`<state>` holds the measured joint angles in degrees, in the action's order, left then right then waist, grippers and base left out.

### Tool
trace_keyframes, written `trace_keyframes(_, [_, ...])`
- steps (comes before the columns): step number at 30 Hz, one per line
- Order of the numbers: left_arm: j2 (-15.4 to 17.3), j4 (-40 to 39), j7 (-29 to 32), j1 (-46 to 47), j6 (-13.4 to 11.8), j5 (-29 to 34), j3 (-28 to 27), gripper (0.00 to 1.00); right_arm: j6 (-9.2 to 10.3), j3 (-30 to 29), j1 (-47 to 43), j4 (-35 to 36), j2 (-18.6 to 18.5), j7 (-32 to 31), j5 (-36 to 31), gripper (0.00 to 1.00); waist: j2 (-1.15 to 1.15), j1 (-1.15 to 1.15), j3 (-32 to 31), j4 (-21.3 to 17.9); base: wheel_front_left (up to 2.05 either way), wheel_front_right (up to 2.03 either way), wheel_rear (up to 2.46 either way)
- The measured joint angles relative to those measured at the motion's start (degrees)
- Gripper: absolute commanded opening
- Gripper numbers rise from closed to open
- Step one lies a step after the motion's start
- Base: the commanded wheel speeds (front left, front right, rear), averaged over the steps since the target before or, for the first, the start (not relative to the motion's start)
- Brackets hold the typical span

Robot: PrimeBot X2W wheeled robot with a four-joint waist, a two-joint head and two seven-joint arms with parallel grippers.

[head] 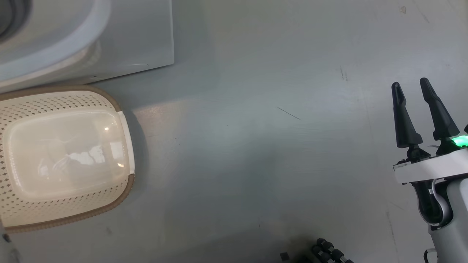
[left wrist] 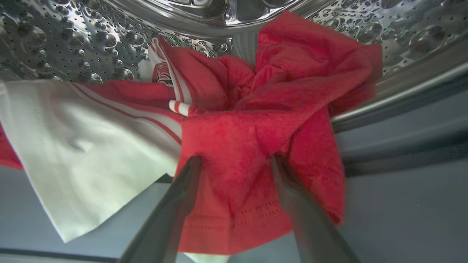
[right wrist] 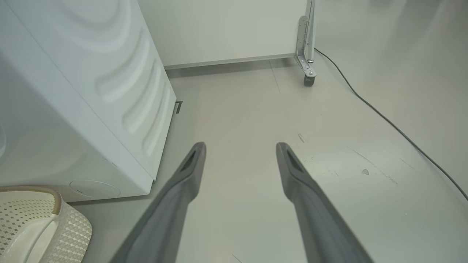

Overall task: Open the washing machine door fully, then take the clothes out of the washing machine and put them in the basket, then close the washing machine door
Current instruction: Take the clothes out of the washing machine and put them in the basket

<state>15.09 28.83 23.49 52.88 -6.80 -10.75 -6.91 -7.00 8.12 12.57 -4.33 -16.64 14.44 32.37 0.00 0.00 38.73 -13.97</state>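
Now the left claw (left wrist: pixel 236 160), spread wide, touches the red clothes (left wrist: pixel 263 117).

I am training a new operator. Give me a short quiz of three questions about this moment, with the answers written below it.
1. True or false: the basket already holds clothes.
2. Fill in the missing word: the right gripper hangs open over the bare ____.
3. Choose one. The open left gripper points at:
A. the basket rim
B. the red clothes in the drum
C. the right gripper

Key
1. False: the basket is empty.
2. floor
3. B
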Motion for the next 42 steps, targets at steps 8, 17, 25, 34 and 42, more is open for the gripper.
trace_keyframes(8, [-1.02, 0.49, 1.24, 0.91, 0.05, 0.00, 1.34, 1.00, 0.00, 0.05, 0.91, -0.03, -0.26, 0.00, 0.24, 1.00, 0.00, 0.00, 0.41, 0.13, 0.00, 0.00, 0.00])
trace_keyframes(17, [-1.41, 1.12, 1.58, 1.43, 0.11, -0.04, 1.35, 0.00, 0.00, 0.08, 1.14, -0.05, -0.44, 0.00, 0.34, 1.00, 0.00, 0.00, 0.63, 0.23, 0.00, 0.00, 0.00])
trace_keyframes(25, [-2.47, 1.90, -2.69, 1.24, 0.12, -0.09, 1.43, 0.00, 0.00, -0.30, 1.20, -0.92, -0.36, 0.00, 0.34, 1.00, 0.00, 0.00, -0.99, 0.74, 0.00, 0.00, 0.00])
trace_keyframes(34, [-7.40, 1.83, -12.17, -3.76, 0.98, -2.13, 1.29, 0.00, 0.00, -1.85, 1.10, -1.99, -0.48, 0.00, -0.44, 1.00, 0.00, 0.00, -4.98, 2.29, 0.00, 0.00, 0.00])
trace_keyframes(42, [-9.61, 3.12, -17.73, -10.76, 3.52, -2.29, 3.11, 0.00, 0.00, -2.26, -0.69, -2.80, -0.93, 0.00, -1.38, 1.00, 0.00, 0.00, -9.64, 4.50, 0.00, 0.00, 0.00])
